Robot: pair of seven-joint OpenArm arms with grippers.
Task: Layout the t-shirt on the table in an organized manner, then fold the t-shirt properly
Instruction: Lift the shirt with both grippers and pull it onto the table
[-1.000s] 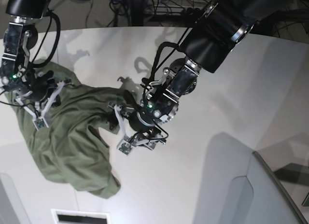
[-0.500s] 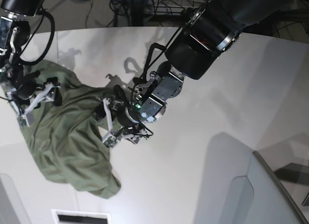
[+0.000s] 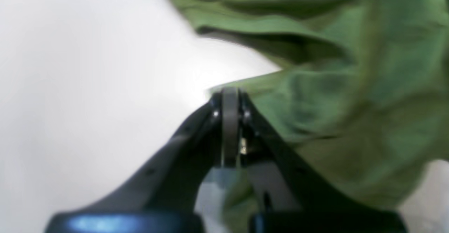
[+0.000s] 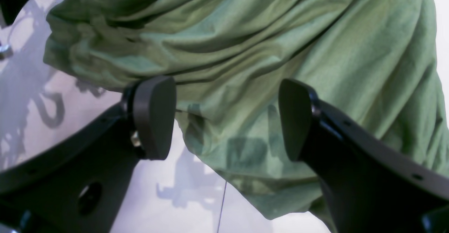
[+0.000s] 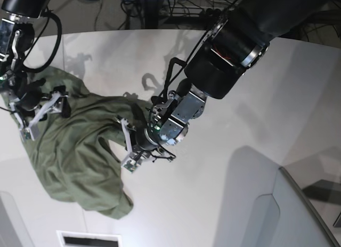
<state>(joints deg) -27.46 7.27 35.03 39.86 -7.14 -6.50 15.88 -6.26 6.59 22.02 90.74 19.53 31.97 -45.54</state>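
Left gripper [image 5: 129, 149] newly clamped beside t-shirt [image 5: 80, 151].

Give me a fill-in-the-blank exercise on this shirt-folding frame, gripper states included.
1. The t-shirt lies ____ on the white table, not spread flat.
2. The left gripper is ____ at the shirt's edge.
3. The right gripper hovers over the cloth with its jaws ____.
4. The shirt's colour is olive ____.

Missing words: crumpled; shut; open; green
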